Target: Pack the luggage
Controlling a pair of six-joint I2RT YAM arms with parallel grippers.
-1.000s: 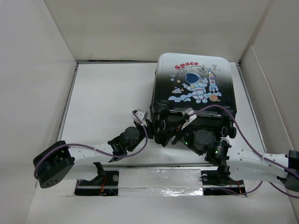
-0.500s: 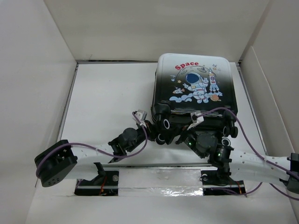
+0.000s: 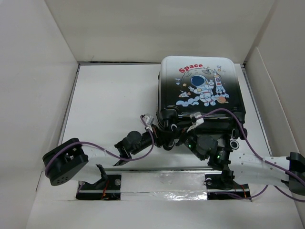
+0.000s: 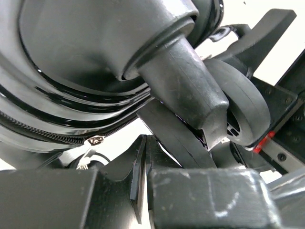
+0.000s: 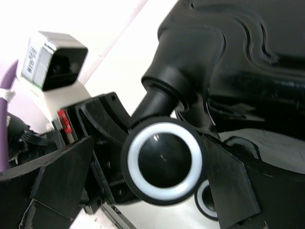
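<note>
The luggage [image 3: 200,86] lies flat and shut on the white table, astronaut and "Space" print up, black caster wheels toward me. My left gripper [image 3: 159,136] is at its near left corner. In the left wrist view the gripper [image 4: 145,157] has its pads pressed together, just under a caster stem and wheel [image 4: 238,109], with the zipper pull [image 4: 95,141] to the left of the pads. My right gripper [image 3: 183,138] is beside it. In the right wrist view it [image 5: 147,143] is open with a white-ringed caster wheel [image 5: 164,162] between the fingers.
White walls box the table in on the left [image 3: 38,95], at the back and on the right [image 3: 276,95]. A shiny strip [image 3: 162,179] with the arm bases runs along the near edge. Purple cables [image 3: 248,138] loop over both arms.
The luggage has shifted slightly to the right and its near wheels have swung. My left arm has moved right, closer to the near left corner. My right gripper stays at the wheels.
</note>
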